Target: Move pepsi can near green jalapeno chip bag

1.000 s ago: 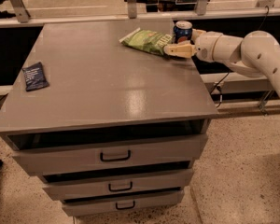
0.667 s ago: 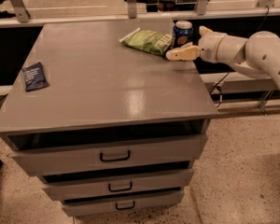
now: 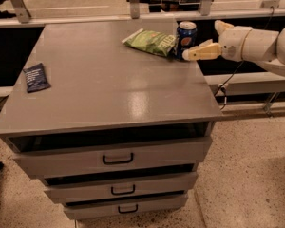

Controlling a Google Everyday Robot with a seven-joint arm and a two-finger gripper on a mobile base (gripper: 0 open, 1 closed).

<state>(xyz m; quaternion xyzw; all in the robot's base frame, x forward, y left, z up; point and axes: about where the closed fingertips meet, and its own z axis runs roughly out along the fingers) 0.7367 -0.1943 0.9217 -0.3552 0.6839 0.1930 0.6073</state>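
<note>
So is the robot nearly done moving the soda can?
Nearly, it seems. Done: the pepsi can stands upright right beside the green jalapeno chip bag, near the far right corner of the table. In hand: nothing; the gripper sits just right of the can, jaws open. Left: probably only pulling the arm away.

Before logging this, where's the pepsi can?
Camera view: pepsi can stands far right on the table, beside the green jalapeno chip bag, tool just right of it.
</note>
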